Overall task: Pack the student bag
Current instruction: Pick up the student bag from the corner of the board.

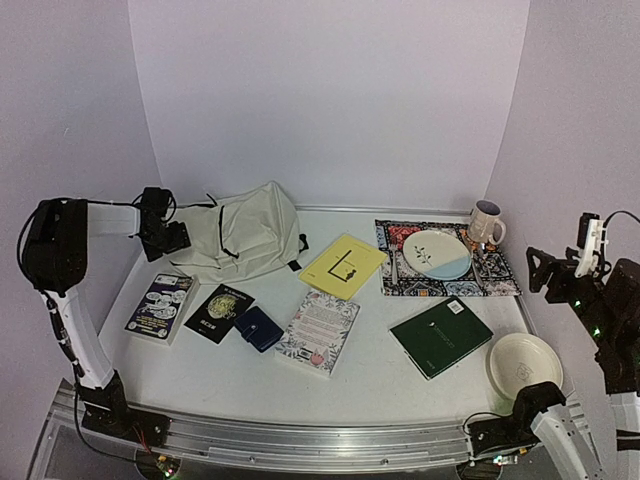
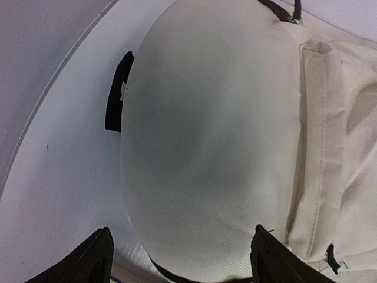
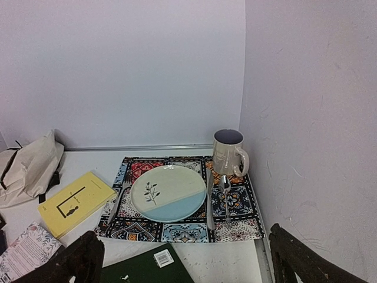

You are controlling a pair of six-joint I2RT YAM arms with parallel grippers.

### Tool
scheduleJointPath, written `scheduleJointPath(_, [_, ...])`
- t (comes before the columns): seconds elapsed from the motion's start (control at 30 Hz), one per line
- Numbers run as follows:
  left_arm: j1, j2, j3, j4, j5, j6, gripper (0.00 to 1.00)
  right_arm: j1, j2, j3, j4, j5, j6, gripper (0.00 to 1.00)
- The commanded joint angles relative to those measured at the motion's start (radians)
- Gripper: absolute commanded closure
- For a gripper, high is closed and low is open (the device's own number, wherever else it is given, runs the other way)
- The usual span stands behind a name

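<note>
1. Cream student bag (image 2: pixel 212 135) is lying just ahead of and between the left gripper's (image 2: pixel 181 231) fingers, which are standing wide apart, clamping nothing.
2. Right gripper (image 3: pixel 185 233) is hanging wide open, holding nothing.

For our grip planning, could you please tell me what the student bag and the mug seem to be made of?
The student bag: soft cream woven fabric, matte; fine weave and creases show. The mug: likely glazed ceramic; smooth, faint sheen.
</note>
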Motion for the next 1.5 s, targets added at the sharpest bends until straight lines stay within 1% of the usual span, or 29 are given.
scheduleJointPath(0.0, [0.024,0.075,0.109,0.001,0.034,-0.037,0.19,-0.002,0.002,-0.011,0.063,-0.022,-0.015,0.02])
scheduleJointPath(0.2, [0.026,0.218,0.192,-0.001,0.060,-0.050,0.21,-0.002,0.023,-0.010,0.063,-0.074,-0.022,0.02])
scheduleJointPath(0.33, [0.026,0.268,0.213,-0.001,0.113,-0.065,0.30,-0.002,0.033,-0.012,0.063,-0.069,-0.023,0.02])
scheduleJointPath(0.47, [0.026,0.268,0.206,-0.001,0.182,-0.084,0.52,-0.002,0.042,-0.008,0.060,-0.082,-0.023,0.02])
scheduleJointPath(0.63, [0.025,0.211,0.202,0.003,0.276,-0.124,0.91,-0.002,0.048,-0.001,0.053,-0.081,-0.023,0.02])
scheduleJointPath(0.67, [0.025,0.189,0.202,0.004,0.293,-0.135,0.97,-0.002,0.045,0.002,0.052,-0.085,-0.023,0.02])
scheduleJointPath(0.7, [0.025,0.169,0.202,0.005,0.311,-0.147,1.00,-0.002,0.043,0.005,0.052,-0.087,-0.023,0.02])
scheduleJointPath(0.8, [0.024,0.097,0.203,0.009,0.364,-0.187,1.00,-0.002,0.046,0.023,0.040,-0.106,-0.016,0.02])
scheduleJointPath(0.9, [0.023,0.026,0.197,0.020,0.417,-0.228,1.00,-0.002,0.077,0.046,0.033,-0.162,-0.007,0.02])
scheduleJointPath(1.07, [-0.001,-0.086,0.172,0.039,0.504,-0.297,1.00,-0.002,0.216,0.103,0.006,-0.304,0.038,0.02])
scheduleJointPath(1.17, [-0.042,-0.157,0.143,0.052,0.506,-0.329,1.00,-0.002,0.300,0.113,0.012,-0.405,0.066,0.02])
scheduleJointPath(1.27, [-0.105,-0.220,0.111,0.064,0.495,-0.361,1.00,-0.002,0.370,0.111,0.049,-0.504,0.102,0.02])
scheduleJointPath(1.4, [-0.202,-0.303,0.049,0.083,0.451,-0.403,1.00,0.000,0.438,0.106,0.108,-0.580,0.161,0.02])
scheduleJointPath(1.47, [-0.257,-0.340,0.013,0.091,0.407,-0.410,1.00,0.009,0.466,0.097,0.142,-0.609,0.193,0.03])
